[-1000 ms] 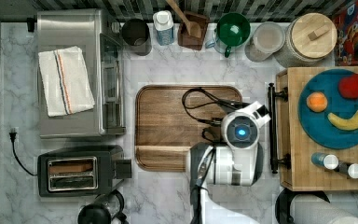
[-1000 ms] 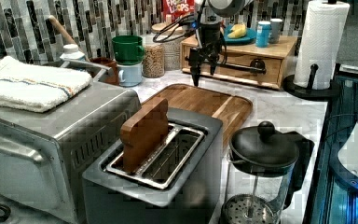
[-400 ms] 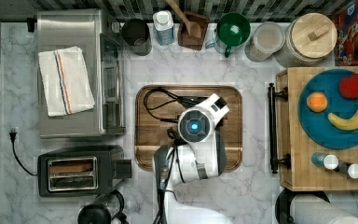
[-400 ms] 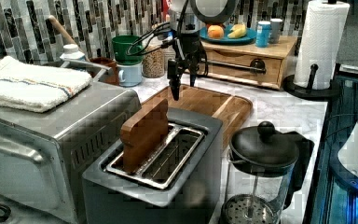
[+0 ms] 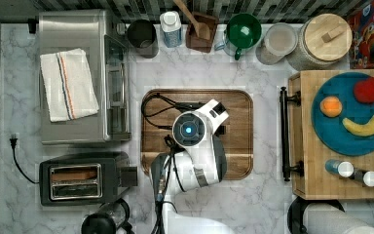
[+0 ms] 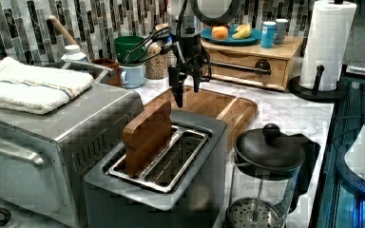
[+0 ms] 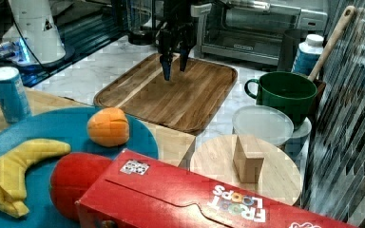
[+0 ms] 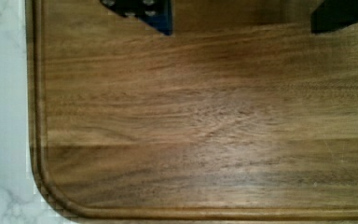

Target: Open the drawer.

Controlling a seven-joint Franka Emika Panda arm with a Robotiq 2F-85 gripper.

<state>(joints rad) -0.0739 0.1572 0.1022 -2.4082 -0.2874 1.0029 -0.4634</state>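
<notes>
Top view shows the drawer point(image 5: 341, 141) at the counter's point(image 5: 268, 204) right edge, as the top view shows it. It is a pale wood box. Its long black handle point(image 5: 285, 134) faces the middle of the counter. On top of the drawer sits a blue plate point(image 5: 350, 114) with fruit, and two small shakers point(image 5: 353, 173) stand near the front corner.

The end effector point(image 7: 174, 63) hangs over the brown wooden tray point(image 5: 238, 146), well apart from the drawer. In the right view its two fingers point(image 7: 166, 71) point down at the tray with a clear gap between them, so it is wide and holds nothing. In the wrist view the two dark fingertips point(image 8: 142, 11) sit far apart over the bare wood, near a rounded corner of the tray.

Between the tray's right edge and the handle, in the top view, lies a strip of bare white marble. More bare marble runs along the counter's front edge below the tray.

The oven point(image 5: 80, 78) stands along the counter's left edge in the top view, with a folded towel point(image 5: 68, 85) on it. A toaster point(image 5: 83, 178) sits near the front left corner. Cups and jars line the back edge, among them a green mug point(image 5: 242, 31).
</notes>
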